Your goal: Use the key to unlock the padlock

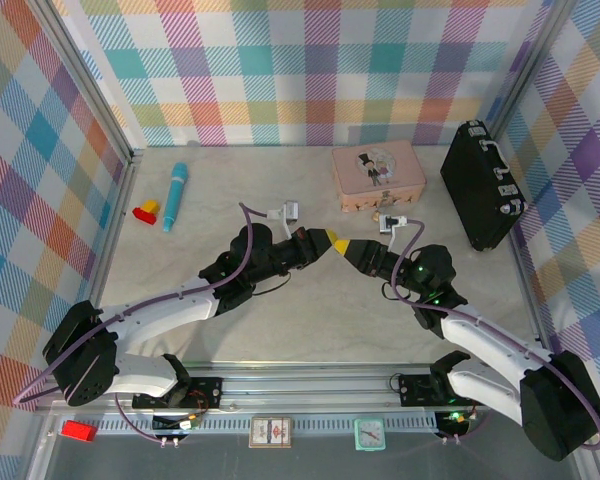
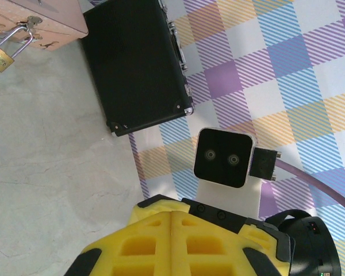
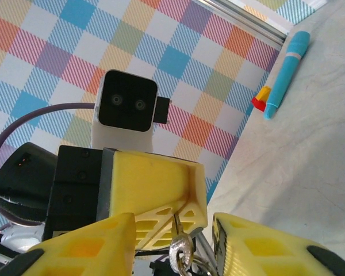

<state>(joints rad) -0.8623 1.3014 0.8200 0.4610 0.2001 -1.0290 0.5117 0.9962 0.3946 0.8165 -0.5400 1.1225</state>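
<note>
Presently the left fingers (image 3: pixel 155 187) clench the key (image 3: pixel 180 248), its ring dangling between the parted right fingers (image 3: pixel 276 247), while the padlock (image 2: pixel 1 54) hangs on the pink tin (image 1: pixel 378 175) beyond, nearer the right arm.

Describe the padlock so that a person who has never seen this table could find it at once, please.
Find the pink tin at the far side of the table, left of the black case. The padlock sits at the tin's front, its thin shackle reaching the clasp. Next to those two big boxes, it is tiny and brass-coloured.
</note>
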